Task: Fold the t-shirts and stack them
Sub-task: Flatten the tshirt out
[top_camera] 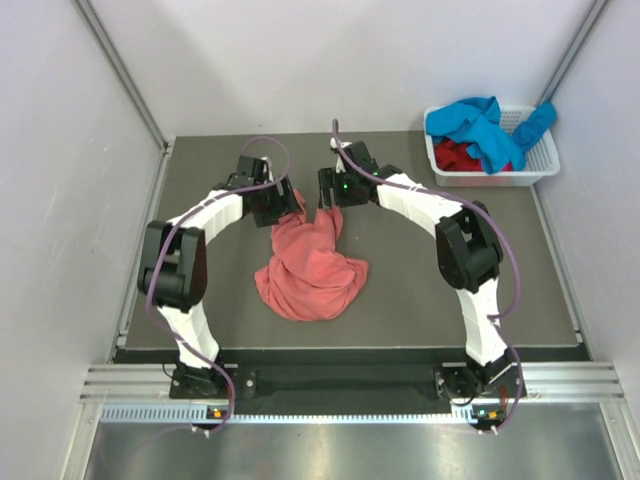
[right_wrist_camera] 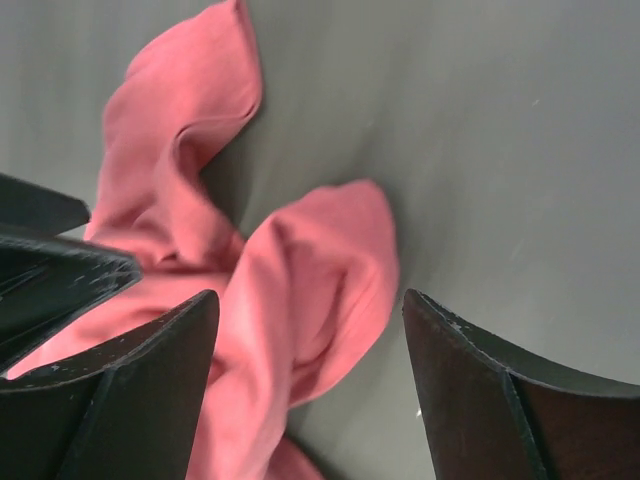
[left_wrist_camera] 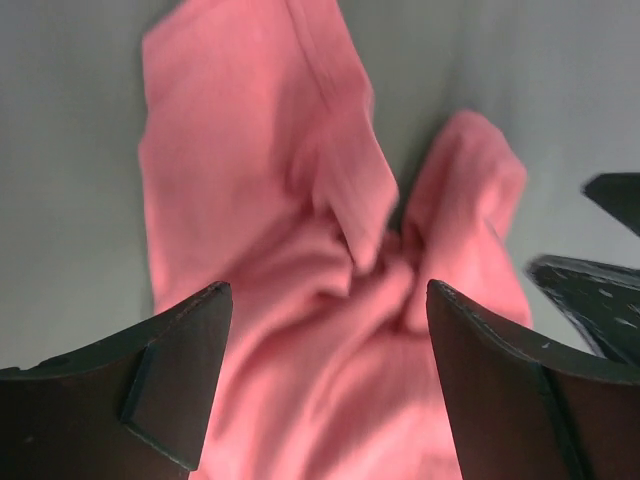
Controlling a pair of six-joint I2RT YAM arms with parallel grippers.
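Note:
A salmon-pink t-shirt (top_camera: 310,265) lies crumpled in the middle of the dark mat, with two folds reaching toward the back. My left gripper (top_camera: 287,207) hangs over its back left fold, jaws open, and the pink cloth (left_wrist_camera: 330,230) lies below and between the fingers (left_wrist_camera: 180,370). My right gripper (top_camera: 328,193) is just beside it, also open, over the other fold of the shirt (right_wrist_camera: 310,270). Neither holds the cloth. A bright blue t-shirt (top_camera: 475,122) drapes over a dark red one (top_camera: 458,155) in the basket.
The white slotted basket (top_camera: 490,179) stands at the mat's back right corner. The two grippers are close together; the right one's finger (left_wrist_camera: 590,290) shows in the left wrist view. Light walls with metal rails enclose the mat (top_camera: 450,290).

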